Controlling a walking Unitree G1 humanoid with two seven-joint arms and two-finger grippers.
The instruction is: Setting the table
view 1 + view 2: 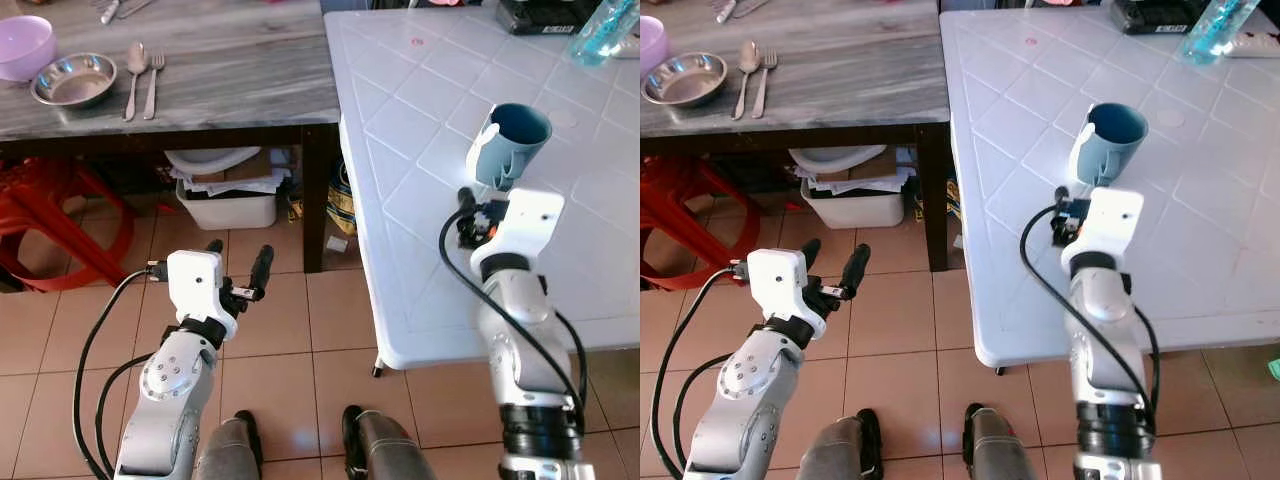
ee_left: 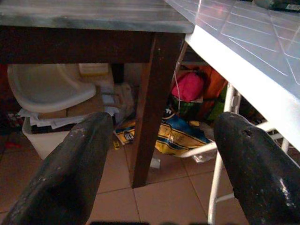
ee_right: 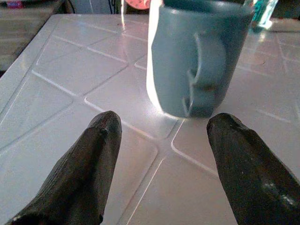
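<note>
Looks like the mug step: either just set down or about to be grasped. Blue mug (image 3: 201,56) upright on the white surface (image 1: 400,120), right of centre in frame, just ahead of the right claw (image 3: 161,164). Spread wide, holding nothing. Left claw (image 2: 164,173) likewise open, empty, lower left, over floor tiles.

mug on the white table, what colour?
Blue-grey mug, darker teal inside; clearest in the right wrist view.

Silver arms (image 1: 170,400) — white wrists, black cables, fingers
</note>
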